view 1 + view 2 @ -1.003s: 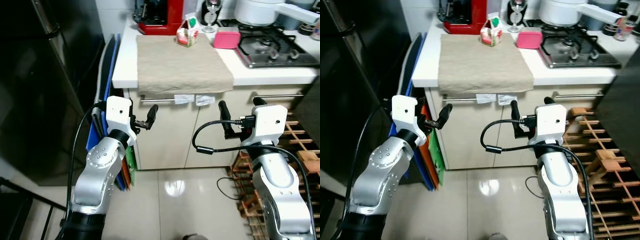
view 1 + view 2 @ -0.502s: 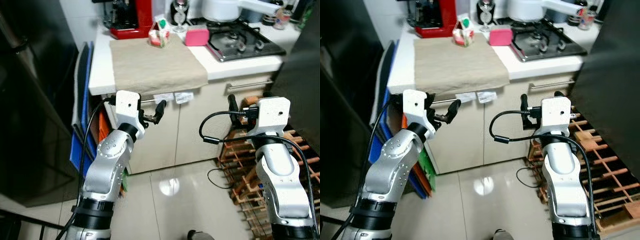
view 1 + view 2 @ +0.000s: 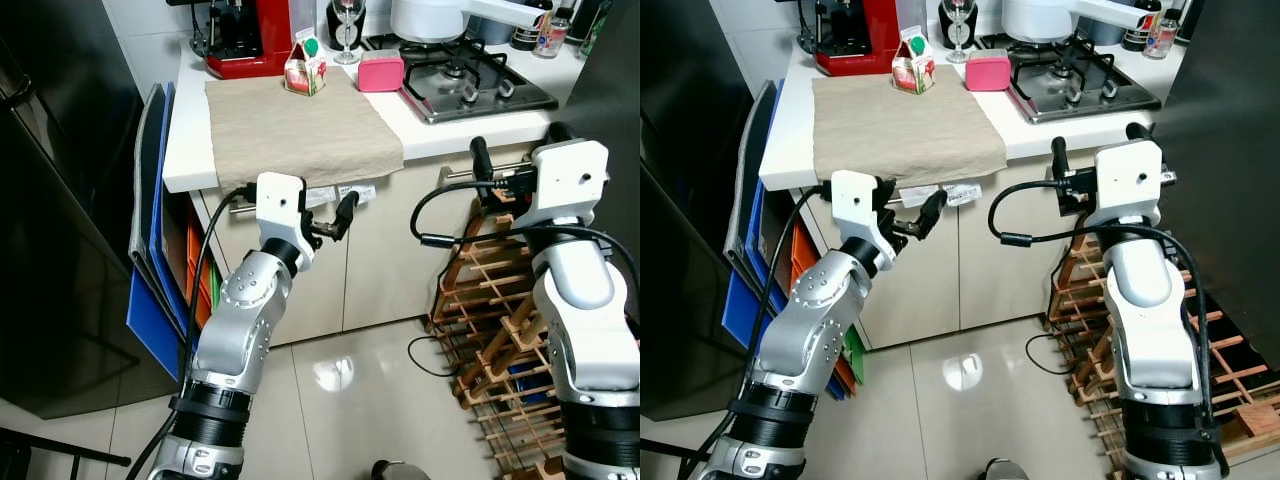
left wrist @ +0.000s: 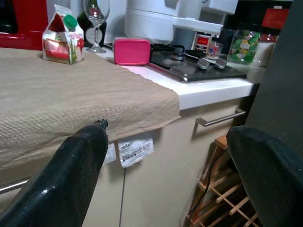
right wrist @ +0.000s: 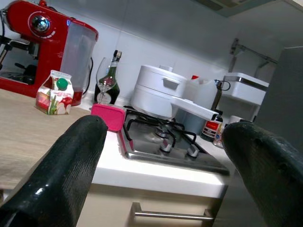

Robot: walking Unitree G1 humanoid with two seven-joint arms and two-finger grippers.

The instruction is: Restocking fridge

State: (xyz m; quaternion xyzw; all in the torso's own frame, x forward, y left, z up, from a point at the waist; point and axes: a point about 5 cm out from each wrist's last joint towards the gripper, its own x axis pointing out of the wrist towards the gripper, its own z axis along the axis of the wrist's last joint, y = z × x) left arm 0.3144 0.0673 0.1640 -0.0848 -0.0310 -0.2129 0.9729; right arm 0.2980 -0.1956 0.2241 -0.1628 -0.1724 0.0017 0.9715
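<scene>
Holding both the left end effector [image 3: 335, 215] and the right end effector [image 3: 515, 160] up with fingers apart, grasping nothing, higher than the tabletop [image 3: 185, 150], with the small carton [image 3: 303, 68] sitting on the beige cloth [image 3: 300, 130].

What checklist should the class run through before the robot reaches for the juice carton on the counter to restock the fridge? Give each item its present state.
1. Juice carton upright on the beige cloth: ok.
2. Left gripper open and holding nothing: ok.
3. Right gripper open and holding nothing: ok.
4. Space beside the carton: pink box and wine glass stand close, not touching: ok, with care.
5. Grippers higher than the counter top: both sit above its level: ok.
6. Fridge door open: cannot tell.
</scene>
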